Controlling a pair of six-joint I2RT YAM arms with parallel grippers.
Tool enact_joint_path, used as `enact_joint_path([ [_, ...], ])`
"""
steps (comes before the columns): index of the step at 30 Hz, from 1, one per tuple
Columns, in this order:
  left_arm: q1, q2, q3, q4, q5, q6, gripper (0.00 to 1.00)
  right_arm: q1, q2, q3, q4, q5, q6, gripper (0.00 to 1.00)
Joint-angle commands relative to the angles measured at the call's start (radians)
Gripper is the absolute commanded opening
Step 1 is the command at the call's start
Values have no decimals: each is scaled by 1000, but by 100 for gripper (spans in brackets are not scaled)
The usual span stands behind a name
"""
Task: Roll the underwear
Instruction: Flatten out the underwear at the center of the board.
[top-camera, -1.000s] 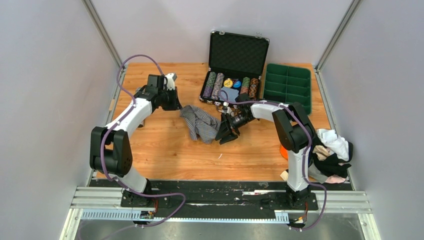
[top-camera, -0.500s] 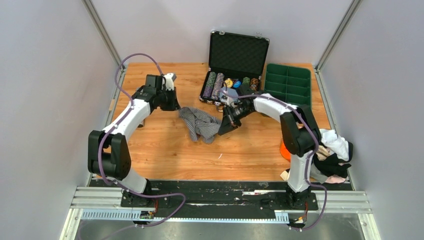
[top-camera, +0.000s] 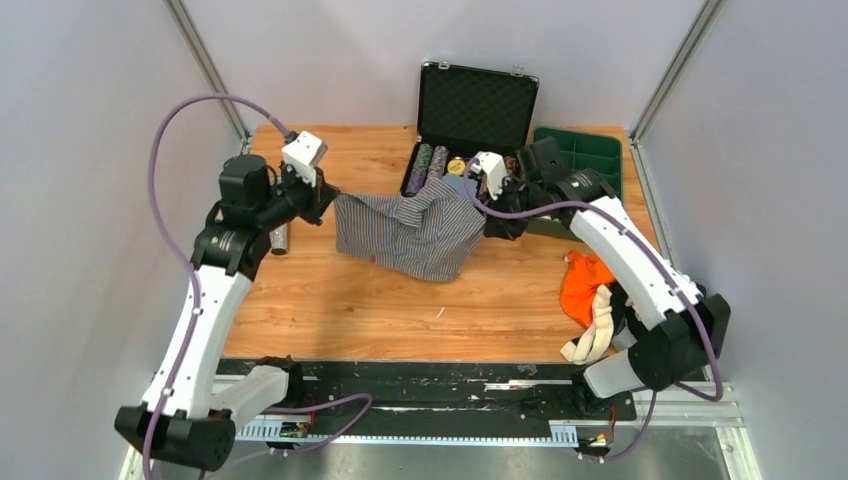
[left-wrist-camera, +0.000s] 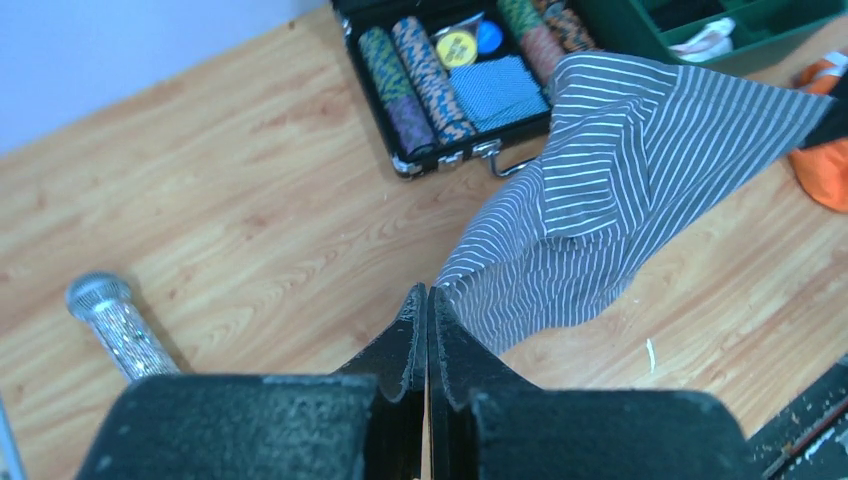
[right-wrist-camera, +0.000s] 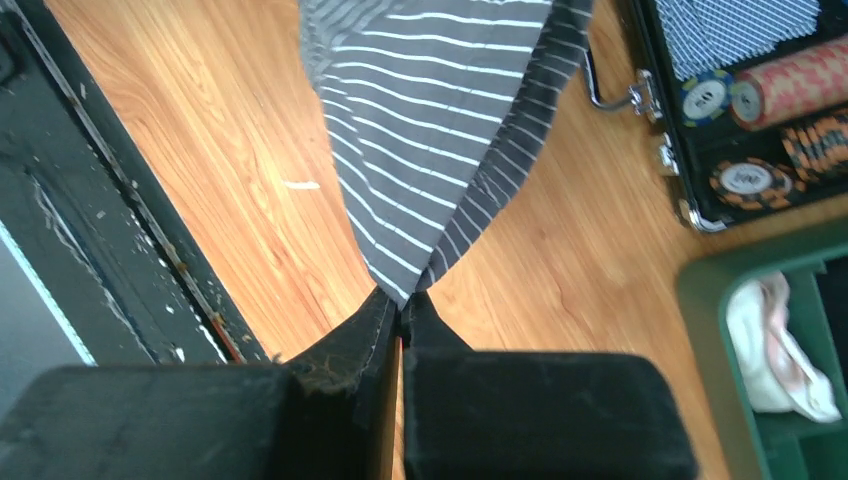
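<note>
The grey-and-white pinstriped underwear hangs spread above the wooden table, held by two corners. My left gripper is shut on its left corner; in the left wrist view the striped underwear runs away from the closed left gripper. My right gripper is shut on the right corner, and the right wrist view shows the striped underwear pinched at the right gripper. Orange underwear and a beige piece lie on the table by the right arm.
An open black case of poker chips stands at the back, just behind the hanging cloth. A green compartment tray sits to its right, with a white cloth in one cell. A silver glittery cylinder lies near the left arm.
The right gripper closed on the pinstriped underwear. Both arms rose and drew apart, lifting it off the table and spreading it wide. The right arm swung over the cloth pile at right.
</note>
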Motion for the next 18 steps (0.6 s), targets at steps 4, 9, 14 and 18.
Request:
enact_joint_path([
  [4, 7, -175, -49, -152, 154, 128, 0, 19, -213, -73, -100, 80, -126, 0],
  [9, 7, -298, -72, -301, 213, 134, 0, 71, -401, -204, -141, 37, -161, 0],
  [14, 7, -351, -87, -394, 268, 78, 0, 80, -480, -228, -171, -35, -99, 0],
  [18, 7, -317, -109, -334, 212, -7, 0, 80, -450, -249, -116, -32, -45, 0],
])
